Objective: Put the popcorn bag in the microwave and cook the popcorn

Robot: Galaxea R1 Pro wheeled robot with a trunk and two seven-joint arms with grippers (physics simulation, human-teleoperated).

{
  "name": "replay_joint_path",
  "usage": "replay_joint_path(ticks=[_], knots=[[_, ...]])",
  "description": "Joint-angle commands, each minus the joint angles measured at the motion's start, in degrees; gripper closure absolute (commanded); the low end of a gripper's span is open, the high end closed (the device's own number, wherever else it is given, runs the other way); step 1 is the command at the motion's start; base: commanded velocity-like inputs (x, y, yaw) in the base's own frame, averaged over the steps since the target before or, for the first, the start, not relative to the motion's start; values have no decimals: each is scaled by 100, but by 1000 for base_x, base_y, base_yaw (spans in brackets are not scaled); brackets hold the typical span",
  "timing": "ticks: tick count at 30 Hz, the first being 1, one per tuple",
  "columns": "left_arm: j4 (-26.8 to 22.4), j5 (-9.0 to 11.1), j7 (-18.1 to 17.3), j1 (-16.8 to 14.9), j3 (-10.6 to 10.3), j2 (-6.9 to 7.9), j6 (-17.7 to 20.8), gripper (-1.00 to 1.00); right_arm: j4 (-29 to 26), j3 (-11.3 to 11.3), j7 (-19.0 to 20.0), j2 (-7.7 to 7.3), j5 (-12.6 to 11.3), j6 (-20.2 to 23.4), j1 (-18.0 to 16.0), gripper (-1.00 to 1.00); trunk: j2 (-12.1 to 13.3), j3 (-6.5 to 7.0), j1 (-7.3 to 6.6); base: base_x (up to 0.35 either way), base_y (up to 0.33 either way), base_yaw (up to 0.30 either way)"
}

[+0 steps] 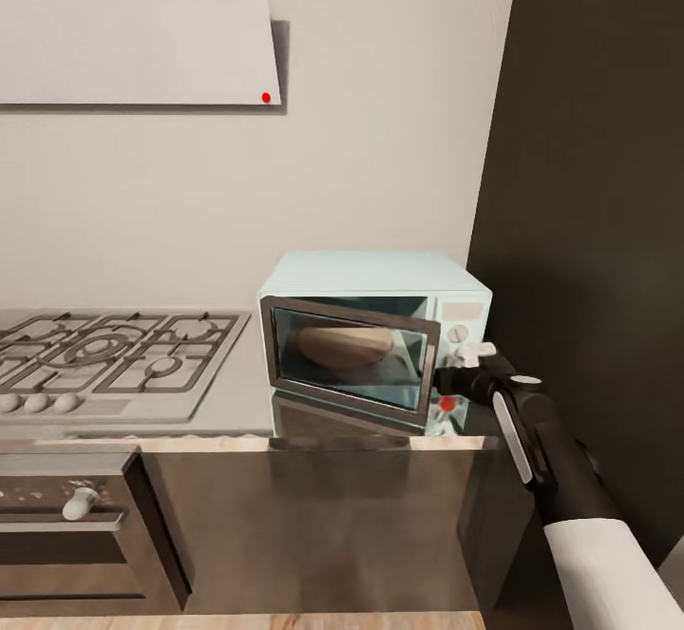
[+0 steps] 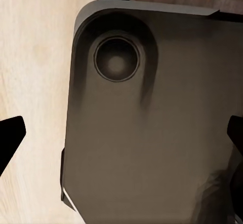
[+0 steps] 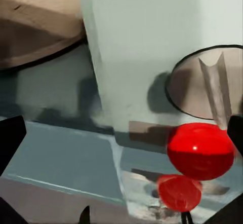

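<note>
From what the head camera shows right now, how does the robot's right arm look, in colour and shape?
The right arm has a white, rounded segment nearest the camera, then a slimmer black segment carrying a narrow light grey strip along its side. It ends in a black tool with a round pale cap near the wrist. In the right wrist view, the dark finger tips look black and pointed.

1. The microwave (image 1: 380, 274) has a smooth, pale blue casing with a dull satin look, and a dark, glossy glass door (image 1: 350, 350).
2. Its round light (image 3: 201, 150) is shiny red, like polished plastic.
3. The popcorn bag (image 1: 344, 345) behind the glass looks like matt tan paper.
4. The countertop (image 1: 237, 392) is brushed grey metal, faintly mirroring the microwave.
5. The gas hob (image 1: 104, 359) looks like steel-grey metal.
6. The hood (image 1: 133, 31) is matt white.
7. The floor (image 2: 35, 82) is light, grained wood.
</note>
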Motion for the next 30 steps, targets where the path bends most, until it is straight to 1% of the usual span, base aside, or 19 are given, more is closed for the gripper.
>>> replay_joint_path(ticks=[1, 4, 13, 19, 20, 23, 26, 28, 30], knots=[[-1, 47, 0, -2, 2, 0, -11, -100, -7, 1, 59, 5, -144, 49, -3, -100, -3, -5, 0, -62, 40, 0], [-1, 69, 6, 0, 53, -15, -9, -100, -6, 0, 88, 32, -94, 40, -3, -100, -3, -5, 0, -210, 148, 0], [-1, 76, 6, -2, 66, -16, -9, -100, -5, -5, 90, 42, -74, 39, -3, -100, -3, -5, 0, -257, 212, 0], [-1, 77, 6, -3, 68, -16, -9, -100, -5, -8, 139, -3, -141, 50, -3, -100, -3, -5, 0, -248, 231, 0], [-1, 77, 6, -2, 67, -16, -9, -100, -5, -6, 205, -10, -145, 52, -3, -100, -3, -5, 0, -243, 234, 0], [-1, 77, 6, -2, 43, -16, -9, -100, -5, -1, 765, -36, -148, 58, -3, -100, -3, -5, 0, -242, 235, 0], [-1, 77, 6, -2, 25, -16, -9, -100, -5, 1, 1161, -43, -151, 132, -3, -100, -3, -5, 0, -241, 235, 0], [-1, 77, 6, -2, 28, -16, -9, -100, -5, 1, 1328, -44, -126, 169, -3, -100, -3, -5, 0, -240, 236, 0], [-1, 77, 6, -3, 29, -16, -9, -100, -5, 1, 1368, -42, -100, 177, -3, -100, -3, -5, 0, -239, 236, 0]])
